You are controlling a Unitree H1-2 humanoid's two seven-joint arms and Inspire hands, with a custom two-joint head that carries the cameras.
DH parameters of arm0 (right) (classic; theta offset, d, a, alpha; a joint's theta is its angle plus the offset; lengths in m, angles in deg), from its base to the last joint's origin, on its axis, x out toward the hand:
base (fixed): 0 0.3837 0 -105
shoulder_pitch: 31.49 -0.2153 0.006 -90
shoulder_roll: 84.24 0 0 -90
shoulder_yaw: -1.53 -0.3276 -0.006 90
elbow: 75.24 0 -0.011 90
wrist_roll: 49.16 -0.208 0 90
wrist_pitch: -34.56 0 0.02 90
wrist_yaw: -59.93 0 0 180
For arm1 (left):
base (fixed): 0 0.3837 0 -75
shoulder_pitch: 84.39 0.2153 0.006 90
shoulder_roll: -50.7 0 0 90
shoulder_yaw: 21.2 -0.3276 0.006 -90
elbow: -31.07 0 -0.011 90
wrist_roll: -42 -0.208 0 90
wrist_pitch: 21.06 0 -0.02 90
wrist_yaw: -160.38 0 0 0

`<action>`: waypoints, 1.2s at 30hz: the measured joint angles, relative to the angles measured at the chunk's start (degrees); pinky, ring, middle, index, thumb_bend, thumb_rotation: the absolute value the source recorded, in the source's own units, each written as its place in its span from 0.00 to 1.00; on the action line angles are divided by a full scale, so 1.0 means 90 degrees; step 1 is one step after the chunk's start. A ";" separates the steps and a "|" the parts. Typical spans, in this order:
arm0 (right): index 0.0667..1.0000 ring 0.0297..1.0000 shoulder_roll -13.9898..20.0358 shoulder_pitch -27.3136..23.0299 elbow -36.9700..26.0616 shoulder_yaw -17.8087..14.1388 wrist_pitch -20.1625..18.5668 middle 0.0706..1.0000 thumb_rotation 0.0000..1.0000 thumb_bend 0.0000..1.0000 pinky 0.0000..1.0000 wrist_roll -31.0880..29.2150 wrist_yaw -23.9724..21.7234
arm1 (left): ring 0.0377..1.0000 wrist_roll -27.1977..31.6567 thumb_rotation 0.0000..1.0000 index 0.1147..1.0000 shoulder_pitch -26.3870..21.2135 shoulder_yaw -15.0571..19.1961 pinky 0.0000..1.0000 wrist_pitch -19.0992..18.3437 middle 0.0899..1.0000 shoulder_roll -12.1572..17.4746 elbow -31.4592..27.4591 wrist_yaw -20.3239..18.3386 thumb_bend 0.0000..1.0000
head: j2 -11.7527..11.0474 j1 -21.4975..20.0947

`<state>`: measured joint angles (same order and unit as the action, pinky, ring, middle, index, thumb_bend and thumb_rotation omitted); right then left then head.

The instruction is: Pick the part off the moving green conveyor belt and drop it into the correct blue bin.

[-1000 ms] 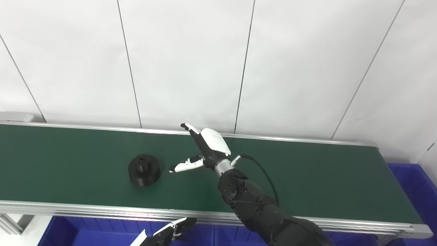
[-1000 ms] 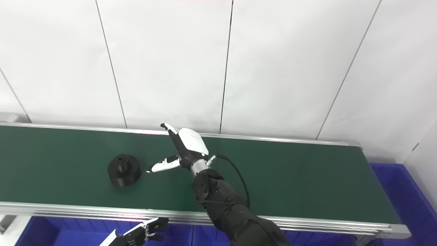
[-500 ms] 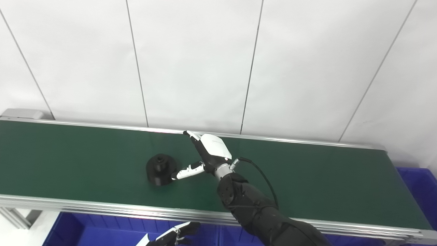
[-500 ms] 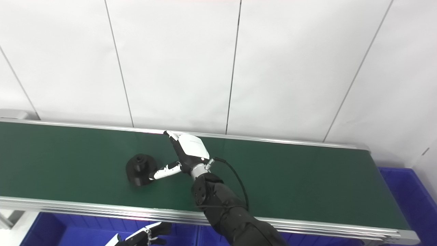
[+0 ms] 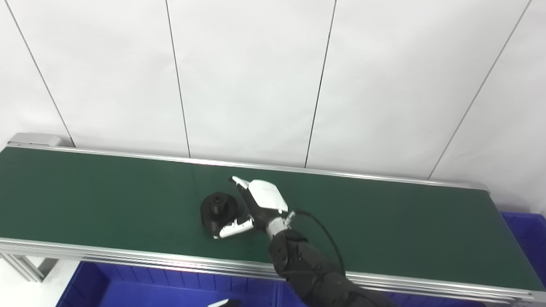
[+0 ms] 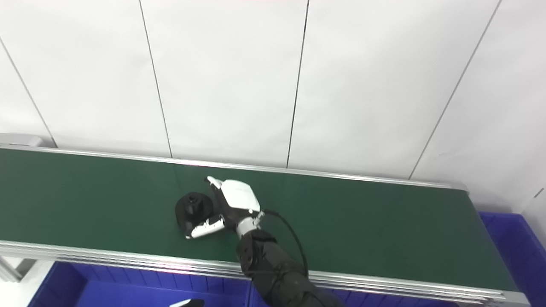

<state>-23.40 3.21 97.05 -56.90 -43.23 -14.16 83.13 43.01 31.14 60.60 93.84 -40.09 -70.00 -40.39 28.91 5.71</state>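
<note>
Right hand [image 5: 256, 204], fingers spread, cupping round matte-black stepped part [image 5: 218, 209] on smooth belt [image 5: 106, 196].

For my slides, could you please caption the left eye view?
Right hand cups its fingers around a round black stepped part on the green conveyor belt.

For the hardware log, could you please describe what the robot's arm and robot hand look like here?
The right robot hand has a glossy white shell on its back, black fingers with white segments, and a white thumb. A short silver cuff joins it to a bulky matte-black forearm. A thin black cable loops from a wrist connector to the arm.
</note>
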 measured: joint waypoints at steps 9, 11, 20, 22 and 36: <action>0.85 0.77 -0.0057 0.0053 0.0001 0.0016 -0.0104 0.81 0.35 1.00 0.72 -0.0005 0.0034 | 0.89 0.0065 0.39 0.87 0.0191 0.0002 0.82 0.0001 0.91 -0.0020 -0.0171 0.0011 0.50 | 0.0147 0.0069; 0.85 0.77 -0.0058 0.0052 0.0001 0.0017 -0.0114 0.80 0.35 1.00 0.72 -0.0012 0.0048 | 0.89 0.0150 0.39 0.87 0.0186 0.0020 0.82 0.0001 0.91 -0.0021 -0.0171 0.0011 0.50 | 0.0176 0.0069; 0.73 0.66 -0.0096 0.0070 0.0026 0.0034 -0.0295 0.67 0.32 0.99 0.63 -0.0052 -0.0006 | 0.89 0.0333 0.35 0.87 0.0180 0.0087 0.84 0.0001 0.90 -0.0023 -0.0216 -0.0013 0.50 | 0.0176 0.0039; 0.69 0.66 -0.0144 0.0090 0.0029 0.0049 -0.0334 0.66 0.32 0.99 0.63 -0.0045 0.0031 | 0.90 0.0447 0.34 0.87 0.0183 0.0094 0.84 0.0001 0.90 -0.0024 -0.0218 -0.0025 0.50 | 0.0186 0.0049; 0.59 0.51 -0.0197 0.0091 0.0005 0.0235 -0.0408 0.57 0.04 0.86 0.44 -0.0019 0.0067 | 0.88 0.0132 0.35 0.85 0.0315 0.0373 0.82 0.0002 0.89 -0.0002 -0.0597 0.0058 0.50 | 0.0362 0.0020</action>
<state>-25.18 4.02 97.09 -54.79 -46.91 -14.33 83.73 44.20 33.98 63.96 93.86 -40.11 -75.37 -39.87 32.17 5.89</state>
